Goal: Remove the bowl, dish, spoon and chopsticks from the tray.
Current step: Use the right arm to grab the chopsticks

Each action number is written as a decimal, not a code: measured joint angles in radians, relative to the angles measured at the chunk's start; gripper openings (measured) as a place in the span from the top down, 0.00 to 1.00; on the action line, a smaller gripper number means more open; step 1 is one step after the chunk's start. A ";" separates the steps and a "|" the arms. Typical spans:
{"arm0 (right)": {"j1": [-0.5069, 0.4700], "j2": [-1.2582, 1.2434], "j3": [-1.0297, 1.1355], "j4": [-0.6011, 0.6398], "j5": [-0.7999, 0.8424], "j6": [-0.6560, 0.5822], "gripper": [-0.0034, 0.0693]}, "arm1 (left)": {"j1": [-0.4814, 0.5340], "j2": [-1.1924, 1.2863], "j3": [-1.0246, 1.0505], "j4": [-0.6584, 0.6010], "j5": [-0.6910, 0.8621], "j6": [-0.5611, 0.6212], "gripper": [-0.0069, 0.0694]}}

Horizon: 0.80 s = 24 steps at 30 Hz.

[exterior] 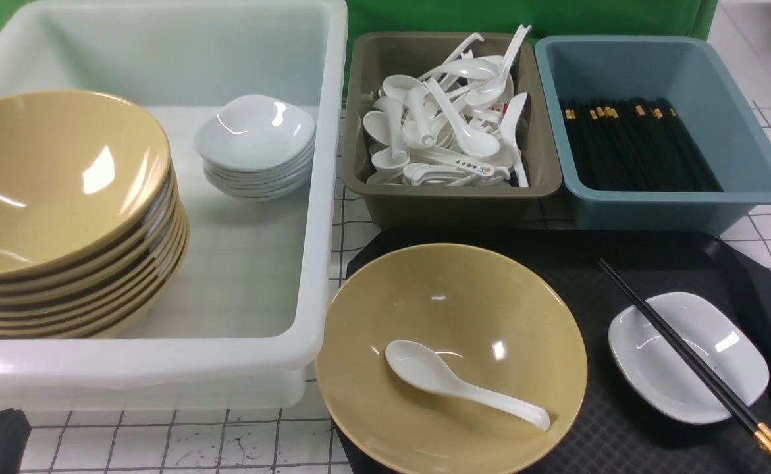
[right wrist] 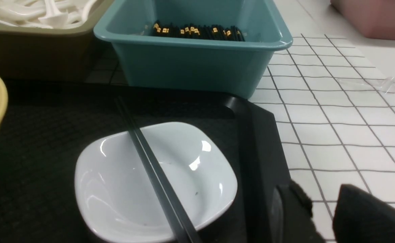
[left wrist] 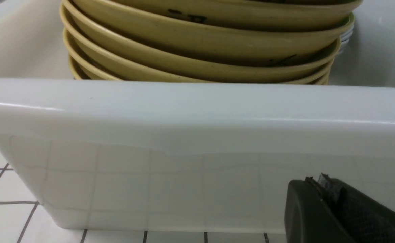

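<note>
Chopsticks (exterior: 688,355) slant ten to four o'clock across dish (exterior: 681,368); right end effector (right wrist: 322,194) spread, left (left wrist: 318,182) pressed together; best pinch both sticks squarely, lift straight up.

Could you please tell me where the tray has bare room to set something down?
Bare tray shows between the yellow bowl and the white dish, and behind that dish, though chopsticks reach into it. The bowl crowds the tray's left side.
</note>
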 joint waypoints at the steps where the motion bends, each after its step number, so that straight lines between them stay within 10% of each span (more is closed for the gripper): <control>1: 0.000 0.000 0.000 0.000 0.000 0.000 0.63 | 0.000 0.000 0.000 0.000 0.000 0.000 0.93; 24: 0.000 0.000 0.000 0.000 0.000 0.000 0.63 | 0.000 0.000 0.000 0.024 -0.006 -0.001 0.93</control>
